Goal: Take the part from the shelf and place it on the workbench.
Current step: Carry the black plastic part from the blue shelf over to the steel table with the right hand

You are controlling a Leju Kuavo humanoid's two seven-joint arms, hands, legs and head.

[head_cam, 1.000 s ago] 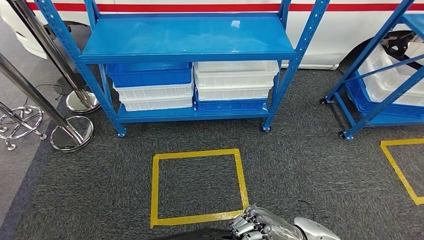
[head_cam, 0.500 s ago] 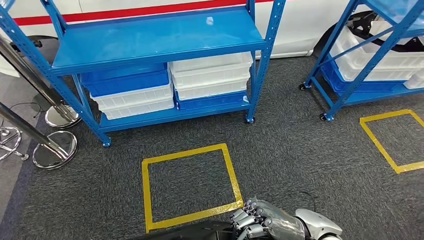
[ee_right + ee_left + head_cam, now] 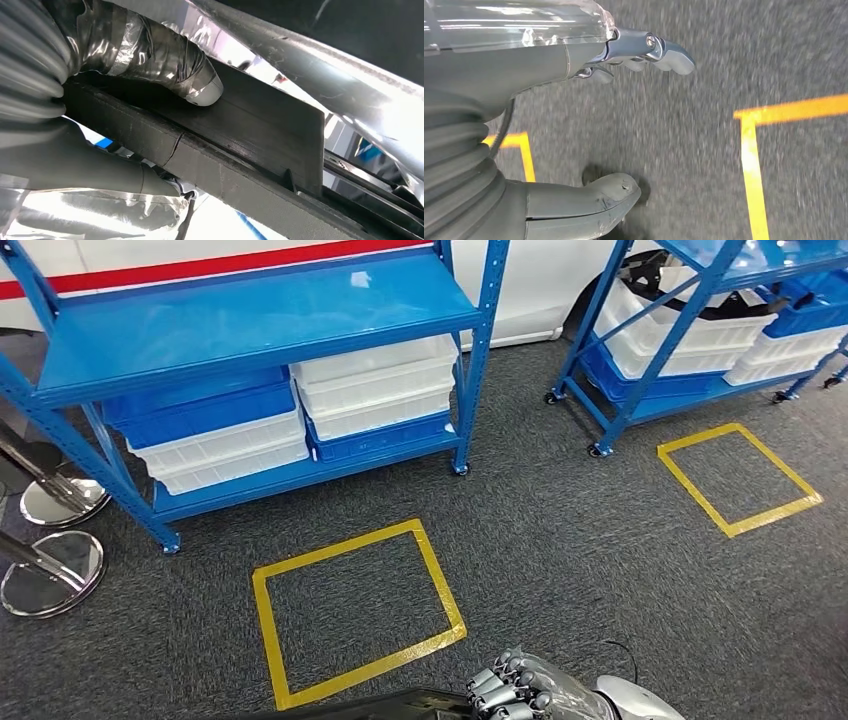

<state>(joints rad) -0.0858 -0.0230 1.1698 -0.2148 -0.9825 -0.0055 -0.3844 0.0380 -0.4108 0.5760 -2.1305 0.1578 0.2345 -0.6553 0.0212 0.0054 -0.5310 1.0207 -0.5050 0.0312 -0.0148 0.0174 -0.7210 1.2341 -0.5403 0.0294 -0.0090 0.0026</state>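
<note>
Right hand (image 3: pixel 150 75) gripped the black part (image 3: pixel 240 145); left hand (image 3: pixel 574 125) hung open, holding nothing. I judged the one-handed grip could slip mid-walk.

Right hand (image 3: pixel 100 120) clamped on a flat black part (image 3: pixel 240 135), thumb (image 3: pixel 170 65) on its face.

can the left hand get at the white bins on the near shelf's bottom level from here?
Probably not. The left hand hangs open over carpet; the white bins sit across the yellow floor square, under the shelf.
</note>
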